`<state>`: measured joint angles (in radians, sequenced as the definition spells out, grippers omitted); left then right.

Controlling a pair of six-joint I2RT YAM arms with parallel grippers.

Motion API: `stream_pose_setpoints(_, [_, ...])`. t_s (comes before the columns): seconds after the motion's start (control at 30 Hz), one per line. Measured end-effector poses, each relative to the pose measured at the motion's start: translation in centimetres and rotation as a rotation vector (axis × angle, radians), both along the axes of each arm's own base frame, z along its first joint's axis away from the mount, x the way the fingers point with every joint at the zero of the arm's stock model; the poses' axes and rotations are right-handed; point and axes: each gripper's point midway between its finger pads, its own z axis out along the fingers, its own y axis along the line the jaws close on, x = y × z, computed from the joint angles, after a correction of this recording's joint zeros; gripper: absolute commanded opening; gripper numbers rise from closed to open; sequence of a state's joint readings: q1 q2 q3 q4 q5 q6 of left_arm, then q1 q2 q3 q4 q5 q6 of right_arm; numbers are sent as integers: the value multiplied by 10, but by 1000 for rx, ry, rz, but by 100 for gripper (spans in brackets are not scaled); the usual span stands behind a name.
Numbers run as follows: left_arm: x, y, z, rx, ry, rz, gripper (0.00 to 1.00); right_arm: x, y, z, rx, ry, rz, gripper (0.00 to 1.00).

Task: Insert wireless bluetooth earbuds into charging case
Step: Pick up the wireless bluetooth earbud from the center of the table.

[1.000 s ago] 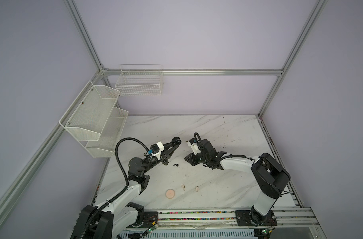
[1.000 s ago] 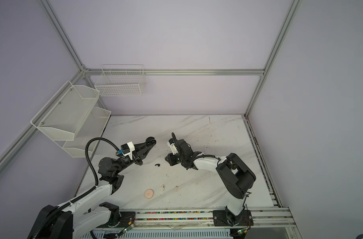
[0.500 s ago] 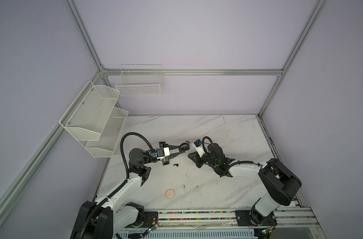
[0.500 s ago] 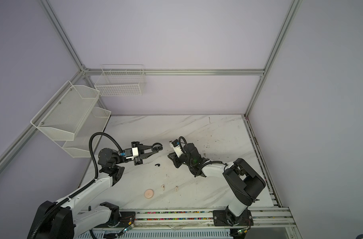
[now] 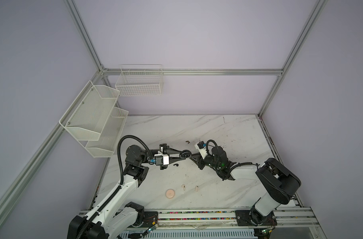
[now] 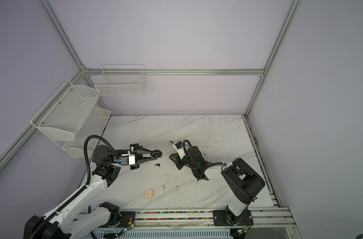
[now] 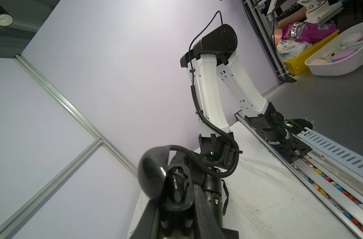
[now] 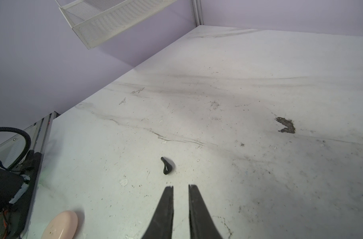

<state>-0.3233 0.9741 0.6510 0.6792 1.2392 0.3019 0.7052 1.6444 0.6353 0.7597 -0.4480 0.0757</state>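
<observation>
My left gripper [image 5: 183,155] [image 6: 155,155] is shut on a black charging case [image 5: 186,154] [image 6: 157,154] and holds it above the table. In the left wrist view the case [image 7: 155,171] has its lid up, and its inside is too dark to read. A black earbud [image 5: 176,165] [image 6: 157,165] lies on the marble just beyond my right gripper [image 8: 180,187] [image 5: 191,158]. That gripper hangs low, its fingers a thin slit apart with nothing between them. Two cream earbuds [image 5: 183,187] [image 5: 196,187] lie nearer the front.
A closed round pink case [image 5: 170,193] [image 8: 60,224] sits at the front, left of the cream buds. A dark scrap [image 5: 187,142] [image 8: 286,125] lies behind the grippers. White mesh shelves [image 5: 93,120] and a wire basket [image 5: 139,82] hang on the walls at the left and back.
My left gripper has swung from pointing up and back to lying level, carrying the black case toward the middle. The right arm's elbow has shifted right, with its fingers staying near the black earbud.
</observation>
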Motion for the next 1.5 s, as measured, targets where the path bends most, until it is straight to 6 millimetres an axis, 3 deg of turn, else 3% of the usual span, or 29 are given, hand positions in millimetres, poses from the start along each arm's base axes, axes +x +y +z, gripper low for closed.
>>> stream_pose_setpoints(0.1, [-3,1,-2,12,-3,5,0,-1,3,-1,-1,23,1,22])
stream_pose_setpoints(0.17, [-5,2,-3,18,-2,7,0,-1,7,-6,-19,50,-1,30])
stream_pose_setpoints(0.37, [-9,4,0,18,-6,25,0,-4,50,-32,-115,185,23,35])
stream_pose_setpoints(0.5, [-16,8,8,2,-31,45,0,-13,53,-52,-199,255,5,34])
stream_pose_setpoints(0.63, [-19,10,12,-9,-46,62,0,-13,56,-59,-251,278,-24,33])
stream_pose_setpoints(1.1, [-13,11,5,-26,-11,89,0,-13,76,-91,-331,303,-2,25])
stream_pose_setpoints(1.33, [-11,11,5,-38,-1,89,0,-8,85,-93,-343,253,1,20])
stream_pose_setpoints(1.5, [-9,13,5,-49,1,100,0,6,78,-94,-393,176,-48,26])
